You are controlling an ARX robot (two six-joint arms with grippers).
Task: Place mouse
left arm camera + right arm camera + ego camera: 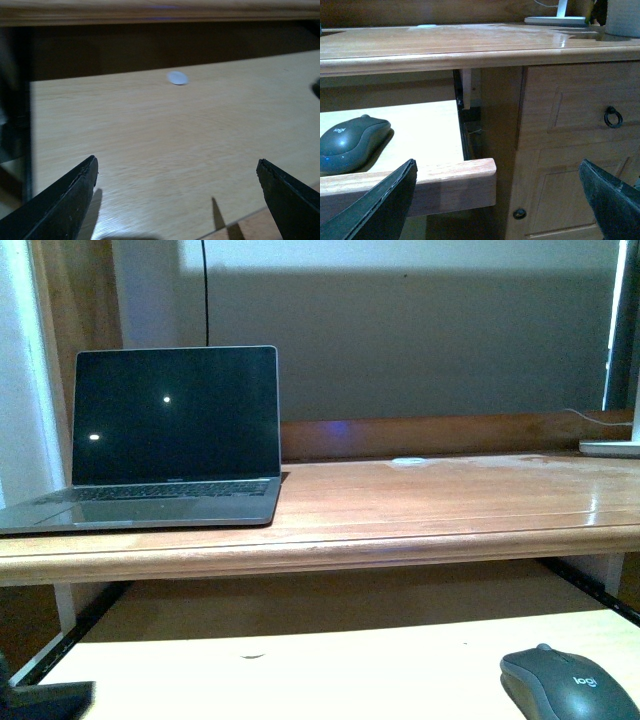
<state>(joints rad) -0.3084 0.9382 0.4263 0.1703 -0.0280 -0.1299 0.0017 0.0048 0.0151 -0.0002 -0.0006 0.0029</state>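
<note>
There, the mouse (568,685) sits on the pull-out tray (300,670) — right end.

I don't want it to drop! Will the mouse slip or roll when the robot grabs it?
The mouse looks smooth and domed, so it could slip out of a pinch. It probably won't roll, since it sits flat on the pull-out shelf. It looks small and hard, so it is likely light and stiff.

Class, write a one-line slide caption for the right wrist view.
Dark grey oval computer mouse resting on the pale wooden pull-out tray beneath the wooden desktop, right hand open in front.
</note>
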